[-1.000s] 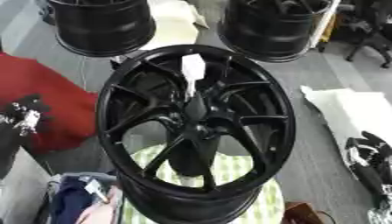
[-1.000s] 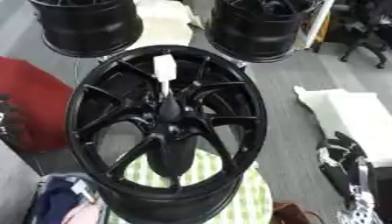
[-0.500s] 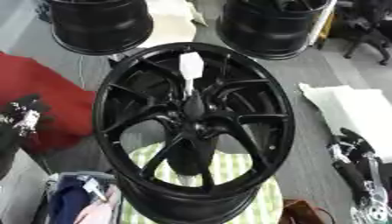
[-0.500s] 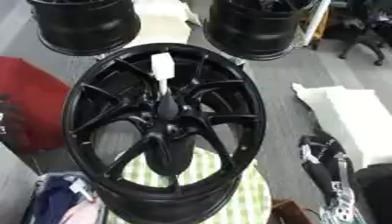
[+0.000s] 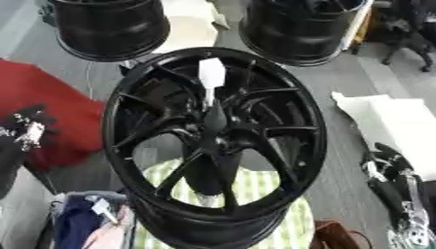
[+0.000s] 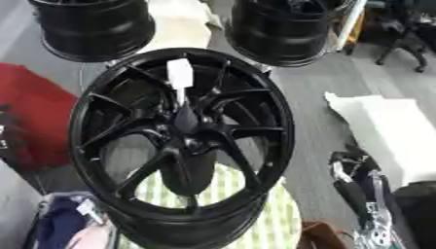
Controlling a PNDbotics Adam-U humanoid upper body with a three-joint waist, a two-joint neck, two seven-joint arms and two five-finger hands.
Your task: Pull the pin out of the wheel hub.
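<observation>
We see the glossy black multi-spoke wheel hub centre frame, the pin standing in its centre with a flat white tag on top. Right hand low right, left hand at left edge; finger states unclear.

The robot's right hand now reaches farther in from the right side of both views than a second ago, its dark fingers nearer the black wheel hub but still apart from it. The left hand still shows at the left edge, fingers raised over the red cloth.
</observation>
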